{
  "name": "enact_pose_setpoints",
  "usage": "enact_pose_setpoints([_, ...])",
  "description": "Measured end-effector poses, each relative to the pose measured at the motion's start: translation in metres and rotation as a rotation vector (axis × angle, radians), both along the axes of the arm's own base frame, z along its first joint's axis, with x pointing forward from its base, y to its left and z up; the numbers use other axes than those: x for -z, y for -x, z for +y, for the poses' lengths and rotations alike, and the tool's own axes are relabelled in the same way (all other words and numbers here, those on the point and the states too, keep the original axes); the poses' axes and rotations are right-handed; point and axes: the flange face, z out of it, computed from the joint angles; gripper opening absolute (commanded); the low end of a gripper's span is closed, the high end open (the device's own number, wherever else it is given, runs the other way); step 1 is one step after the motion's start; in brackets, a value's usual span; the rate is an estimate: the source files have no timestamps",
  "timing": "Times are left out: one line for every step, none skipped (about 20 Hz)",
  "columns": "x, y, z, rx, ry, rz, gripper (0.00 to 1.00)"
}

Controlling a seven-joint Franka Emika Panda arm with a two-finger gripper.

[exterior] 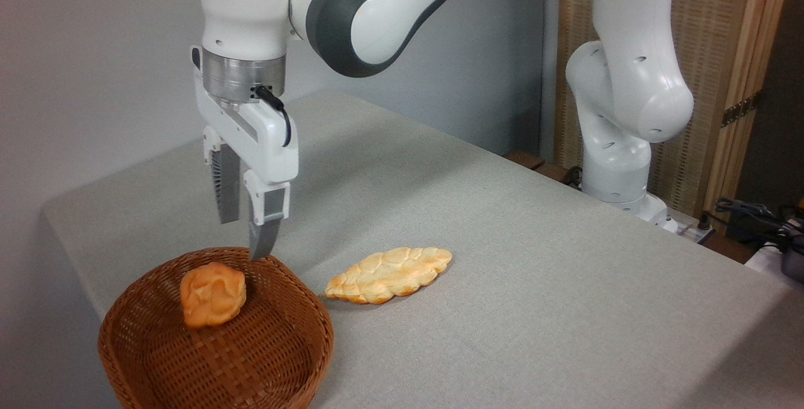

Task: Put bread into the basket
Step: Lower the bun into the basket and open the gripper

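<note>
Brown wicker: the basket (pixel 217 340), front left on the grey tabletop (pixel 534 258), rounded bowl shape. Inside it I see the bread (pixel 212 293), a small orange-golden knotted bun leaning against the far inner wall. My hand (pixel 245 233) hangs just above the basket's back rim, fingers pointing down, parted with a gap between them, holding nothing and clear of the bun. One braided loaf (pixel 389 274), paler and flatter, lies on the tabletop just right of the basket, not touching it.
</note>
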Motion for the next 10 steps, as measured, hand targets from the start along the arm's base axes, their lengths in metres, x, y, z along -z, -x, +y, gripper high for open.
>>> enact_pose_setpoints([-0.001,0.004,0.001,0.002,-0.002,0.028,1.00])
enact_pose_setpoints([-0.002,0.009,0.003,0.003,-0.004,0.057,1.00])
enact_pose_setpoints([-0.003,0.013,0.006,0.002,-0.006,0.088,1.00])
enact_pose_setpoints([-0.003,0.017,0.011,-0.002,-0.008,0.118,1.00])
enact_pose_setpoints([-0.004,0.020,0.015,-0.006,-0.009,0.141,1.00])
enact_pose_setpoints([-0.005,0.023,0.019,-0.009,-0.010,0.157,1.00])
enact_pose_setpoints([-0.006,0.024,0.023,-0.011,-0.017,0.168,1.00])
enact_pose_setpoints([-0.006,0.026,0.027,-0.011,-0.036,0.176,1.00])
enact_pose_setpoints([-0.006,0.027,0.031,-0.007,-0.062,0.182,1.00])
enact_pose_setpoints([-0.006,0.028,0.033,-0.003,-0.079,0.184,1.00])
